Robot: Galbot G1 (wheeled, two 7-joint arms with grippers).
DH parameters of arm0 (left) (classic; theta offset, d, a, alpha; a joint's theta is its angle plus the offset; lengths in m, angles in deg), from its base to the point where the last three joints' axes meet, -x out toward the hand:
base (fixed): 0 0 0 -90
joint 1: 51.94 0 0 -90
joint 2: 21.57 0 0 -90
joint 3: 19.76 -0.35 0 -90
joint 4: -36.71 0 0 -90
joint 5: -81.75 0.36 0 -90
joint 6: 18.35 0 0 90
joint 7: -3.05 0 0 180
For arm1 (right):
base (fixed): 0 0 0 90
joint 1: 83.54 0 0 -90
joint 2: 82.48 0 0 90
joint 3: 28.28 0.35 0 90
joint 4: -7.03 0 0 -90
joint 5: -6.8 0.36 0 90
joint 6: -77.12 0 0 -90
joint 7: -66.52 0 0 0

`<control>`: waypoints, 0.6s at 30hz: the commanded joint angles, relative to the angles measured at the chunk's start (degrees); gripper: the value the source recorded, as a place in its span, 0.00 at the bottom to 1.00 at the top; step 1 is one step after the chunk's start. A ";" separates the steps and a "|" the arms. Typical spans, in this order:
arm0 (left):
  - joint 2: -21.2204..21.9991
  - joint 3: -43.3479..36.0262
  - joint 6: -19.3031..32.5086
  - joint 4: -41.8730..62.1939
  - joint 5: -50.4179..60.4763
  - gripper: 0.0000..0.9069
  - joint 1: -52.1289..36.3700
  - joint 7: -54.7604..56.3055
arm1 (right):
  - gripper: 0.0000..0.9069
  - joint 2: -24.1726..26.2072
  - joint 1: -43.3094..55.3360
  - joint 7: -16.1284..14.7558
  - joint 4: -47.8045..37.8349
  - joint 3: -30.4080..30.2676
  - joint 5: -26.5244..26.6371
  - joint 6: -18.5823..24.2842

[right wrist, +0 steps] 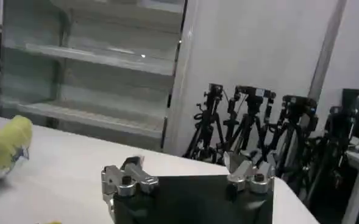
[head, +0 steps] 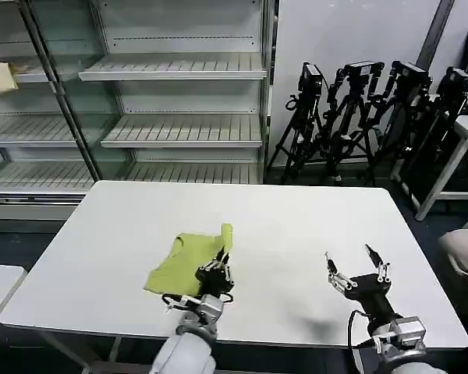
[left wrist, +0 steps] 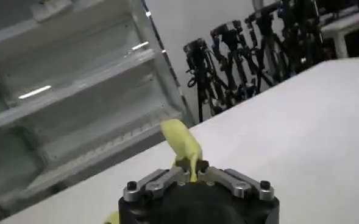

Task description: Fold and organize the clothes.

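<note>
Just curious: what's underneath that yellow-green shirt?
The shirt lies on the bare white table; the left hand pinches one edge up. Anything beneath the fabric is hidden.

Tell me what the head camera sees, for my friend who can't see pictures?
The left gripper pinches a lime shirt on a white table, lifting one edge. The right gripper hovers apart, jaws open. Shelves stand behind.

plain lime-green shirt (head: 181, 261), white table (head: 296, 226)

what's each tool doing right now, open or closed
Left tool: closed on a raised fold of the lime shirt.
Right tool: open, holding nothing, above the white table.
</note>
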 commanded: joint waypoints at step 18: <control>11.03 1.42 -0.99 4.09 -20.64 1.00 -10.04 6.01 | 1.00 2.42 5.59 -2.64 -3.74 3.82 3.30 -0.31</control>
